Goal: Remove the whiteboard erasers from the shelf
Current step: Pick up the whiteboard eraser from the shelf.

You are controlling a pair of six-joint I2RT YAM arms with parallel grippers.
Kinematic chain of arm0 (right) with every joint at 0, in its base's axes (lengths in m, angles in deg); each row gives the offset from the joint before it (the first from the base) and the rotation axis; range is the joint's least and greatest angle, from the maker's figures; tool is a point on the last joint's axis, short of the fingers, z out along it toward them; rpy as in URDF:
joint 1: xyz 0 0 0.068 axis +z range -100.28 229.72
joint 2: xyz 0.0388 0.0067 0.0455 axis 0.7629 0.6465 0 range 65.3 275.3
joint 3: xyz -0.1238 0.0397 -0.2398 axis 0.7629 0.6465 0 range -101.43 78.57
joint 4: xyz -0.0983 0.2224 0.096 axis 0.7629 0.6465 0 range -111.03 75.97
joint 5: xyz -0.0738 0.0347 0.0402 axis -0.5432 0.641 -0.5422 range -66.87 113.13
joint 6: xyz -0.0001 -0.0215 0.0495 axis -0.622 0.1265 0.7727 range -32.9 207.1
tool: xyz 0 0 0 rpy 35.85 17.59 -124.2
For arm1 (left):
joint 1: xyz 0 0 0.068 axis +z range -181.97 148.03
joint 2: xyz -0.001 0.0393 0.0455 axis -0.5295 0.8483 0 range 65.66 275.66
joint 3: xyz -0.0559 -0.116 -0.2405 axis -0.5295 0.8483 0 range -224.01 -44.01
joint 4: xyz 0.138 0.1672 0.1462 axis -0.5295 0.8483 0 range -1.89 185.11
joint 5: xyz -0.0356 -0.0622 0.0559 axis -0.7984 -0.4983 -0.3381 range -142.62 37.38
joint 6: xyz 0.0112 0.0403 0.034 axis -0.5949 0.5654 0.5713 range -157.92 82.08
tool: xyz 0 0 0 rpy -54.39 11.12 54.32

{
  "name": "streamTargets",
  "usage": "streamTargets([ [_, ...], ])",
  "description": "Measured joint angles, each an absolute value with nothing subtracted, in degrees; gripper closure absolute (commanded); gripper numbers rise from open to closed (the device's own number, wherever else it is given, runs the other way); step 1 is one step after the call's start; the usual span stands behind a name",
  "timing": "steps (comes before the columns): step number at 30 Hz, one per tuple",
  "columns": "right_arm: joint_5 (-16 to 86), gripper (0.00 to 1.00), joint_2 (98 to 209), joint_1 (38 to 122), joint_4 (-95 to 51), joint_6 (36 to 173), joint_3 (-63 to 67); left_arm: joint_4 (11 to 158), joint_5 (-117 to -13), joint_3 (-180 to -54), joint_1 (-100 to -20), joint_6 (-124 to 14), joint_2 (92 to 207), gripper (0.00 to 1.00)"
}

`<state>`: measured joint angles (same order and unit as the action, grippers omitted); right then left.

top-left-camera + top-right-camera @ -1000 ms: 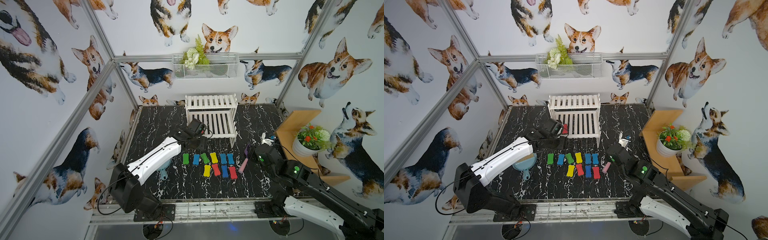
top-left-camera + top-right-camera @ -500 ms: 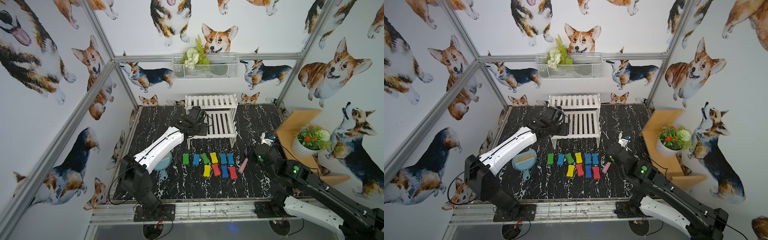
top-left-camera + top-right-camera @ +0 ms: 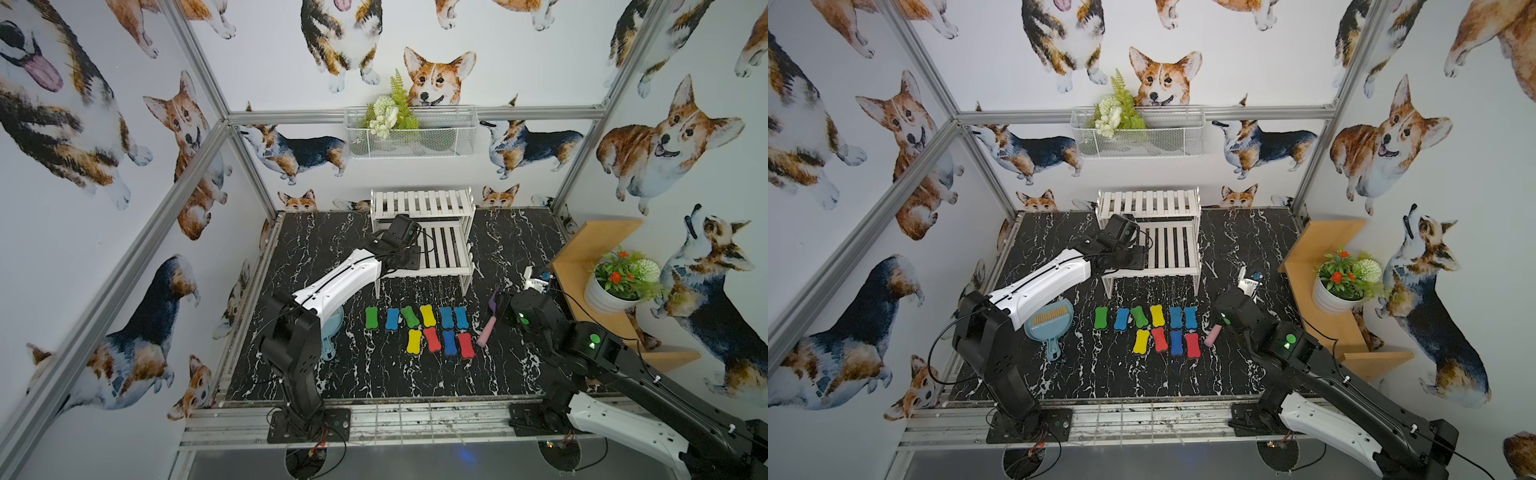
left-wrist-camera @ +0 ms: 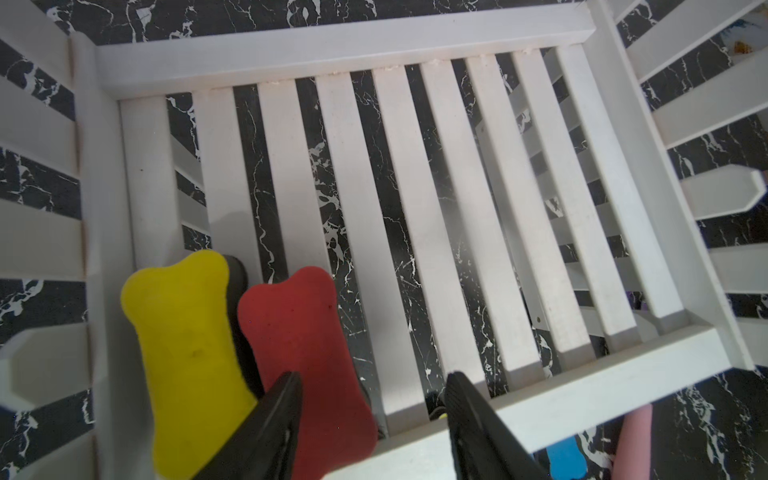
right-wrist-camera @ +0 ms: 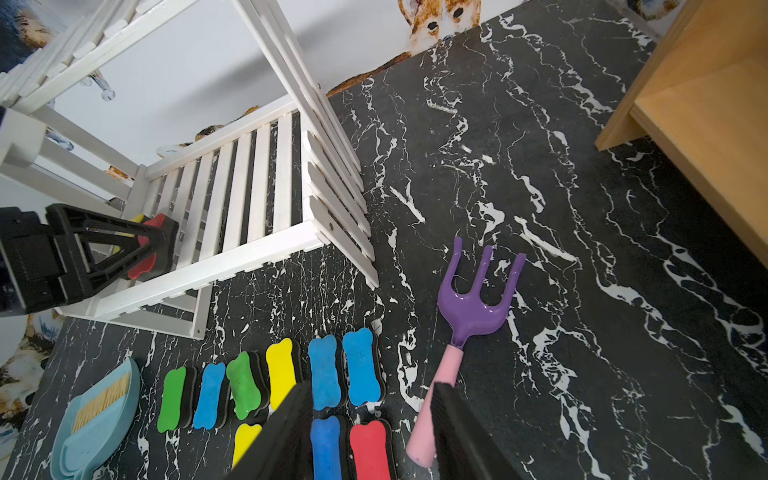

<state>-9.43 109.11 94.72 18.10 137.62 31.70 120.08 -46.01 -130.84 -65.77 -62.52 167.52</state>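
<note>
The white slatted shelf (image 3: 424, 203) (image 3: 1150, 203) stands at the back of the black marble floor. On its lower tier (image 4: 415, 208) a yellow eraser (image 4: 183, 353) and a red eraser (image 4: 299, 345) lie side by side at one end. My left gripper (image 4: 372, 378) hangs over that end, open: one finger is over the seam between the two erasers, the other stands clear of the red one. Several erasers (image 3: 428, 316) (image 5: 361, 365) lie in two rows in front of the shelf. My right gripper (image 5: 372, 388) hovers open to the right of those rows, holding nothing.
A purple-pink toy rake (image 5: 473, 299) lies right of the rows, close to my right gripper. A blue dustpan (image 3: 1048, 322) sits under my left arm. The tan wooden stand (image 3: 590, 249) with a potted plant (image 3: 615, 282) fills the right side. A wire basket (image 3: 411, 133) hangs on the back wall.
My left arm has swung back from the shelf's front left corner to over the lower tier, and its jaws have narrowed a little. The right arm has not moved.
</note>
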Motion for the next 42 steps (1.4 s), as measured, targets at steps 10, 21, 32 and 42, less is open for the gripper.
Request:
streamTargets([
  [10,-9.4,0.48,108.9,94.7,18.1,137.8,32.2,116.5,-47.1,-131.1,-66.6,-59.9,169.1,0.41],
  [21,-9.4,0.48,108.8,94.7,18.1,137.9,32.5,118.7,-44.0,-133.5,-67.7,-59.2,167.1,0.4],
  [32,-9.5,0.48,108.2,94.7,18.1,138.2,32.5,121.9,-39.7,-133.8,-67.7,-59.3,171.3,0.42],
  [42,-9.6,0.48,107.7,94.7,18.1,139.0,32.6,122.9,-37.5,-136.0,-67.6,-59.3,174.3,0.54],
])
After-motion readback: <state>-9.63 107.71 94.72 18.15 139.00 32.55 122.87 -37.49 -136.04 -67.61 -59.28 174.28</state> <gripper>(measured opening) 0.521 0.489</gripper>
